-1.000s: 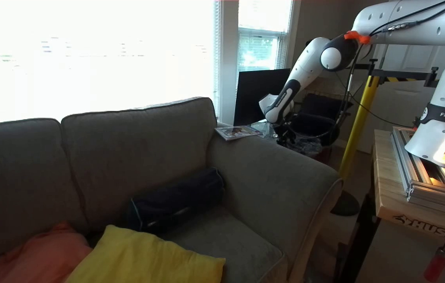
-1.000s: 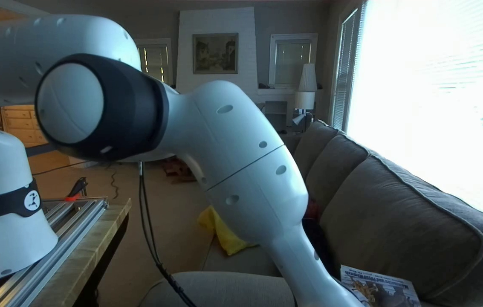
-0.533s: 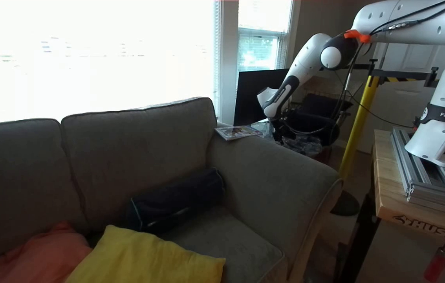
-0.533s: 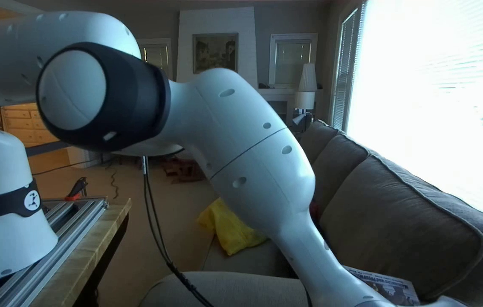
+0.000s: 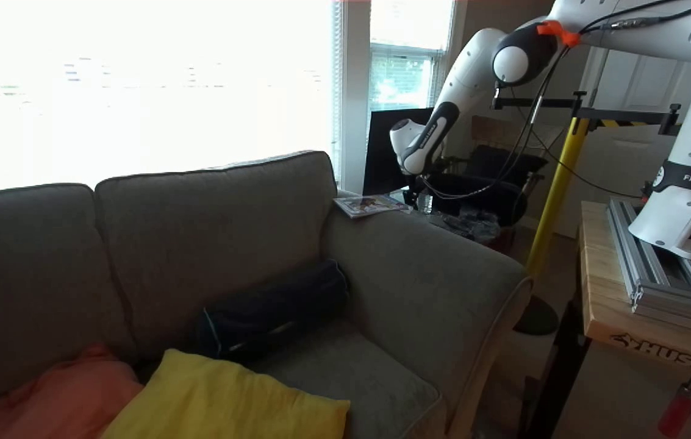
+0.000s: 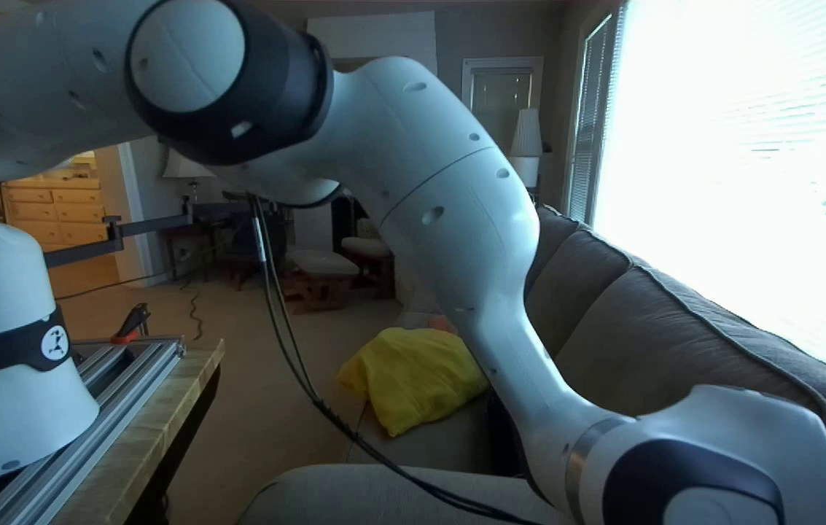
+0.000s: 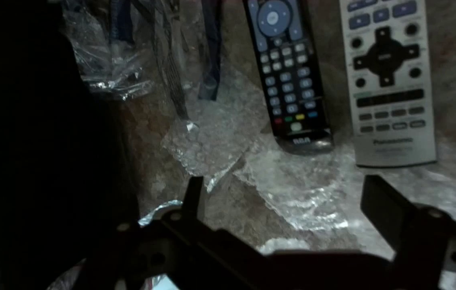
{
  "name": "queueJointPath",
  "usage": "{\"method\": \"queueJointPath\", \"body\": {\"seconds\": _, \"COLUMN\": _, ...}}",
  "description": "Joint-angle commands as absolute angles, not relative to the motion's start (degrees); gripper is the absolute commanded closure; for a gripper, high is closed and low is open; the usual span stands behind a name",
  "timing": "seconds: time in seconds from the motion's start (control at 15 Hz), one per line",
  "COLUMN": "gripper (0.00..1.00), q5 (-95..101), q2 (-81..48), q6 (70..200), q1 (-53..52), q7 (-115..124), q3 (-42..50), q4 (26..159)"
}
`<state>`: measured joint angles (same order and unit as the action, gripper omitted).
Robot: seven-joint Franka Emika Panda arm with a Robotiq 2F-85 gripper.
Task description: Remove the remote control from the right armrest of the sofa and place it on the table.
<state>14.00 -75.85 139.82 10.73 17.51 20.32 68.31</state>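
Two remote controls lie side by side in the wrist view: a black RCA remote (image 7: 292, 88) and a silver Panasonic remote (image 7: 388, 88). They lie on a mottled brown table surface (image 7: 143, 137) partly covered by clear bubble wrap (image 7: 304, 193). My gripper (image 7: 281, 181) is open, with nothing between its fingers, above the bubble wrap. Both remotes are beyond the fingertips, not touching them. In an exterior view the gripper (image 5: 410, 194) is small and dark behind the sofa's right armrest (image 5: 424, 256). No remote shows on that armrest.
A magazine (image 5: 369, 205) lies at the back of the armrest. A clear bottle (image 5: 425, 202) and crumpled plastic (image 5: 473, 224) are beside the gripper. A black monitor (image 5: 391, 146) stands behind. A large dark shape (image 7: 42, 161) fills the wrist view's left side.
The arm has risen, and its wrist has moved toward the window and the magazine. The clear bottle now shows beside the gripper. The sofa, cushions and magazine have not moved.
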Motion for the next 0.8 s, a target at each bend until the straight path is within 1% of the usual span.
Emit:
{"method": "queueJointPath", "body": {"seconds": 0.0, "gripper": 0.0, "q5": 16.0, "q2": -68.1, "q6": 148.2, "q1": 4.3, "q7": 24.8, "q3": 23.6, "q4": 82.1}}
{"method": "queueJointPath", "body": {"seconds": 0.27, "gripper": 0.0, "q5": 16.8, "q2": -63.6, "q6": 155.9, "q1": -3.3, "q7": 32.1, "q3": 29.7, "q4": 92.4}}
{"method": "queueJointPath", "body": {"seconds": 0.53, "gripper": 0.0, "q5": 14.1, "q2": -60.4, "q6": 166.3, "q1": -12.8, "q7": 36.6, "q3": 38.6, "q4": 103.1}}
{"method": "queueJointPath", "body": {"seconds": 0.73, "gripper": 0.0, "q5": 11.6, "q2": -55.1, "q6": 172.6, "q1": -17.6, "q7": 34.3, "q3": 41.1, "q4": 111.6}}
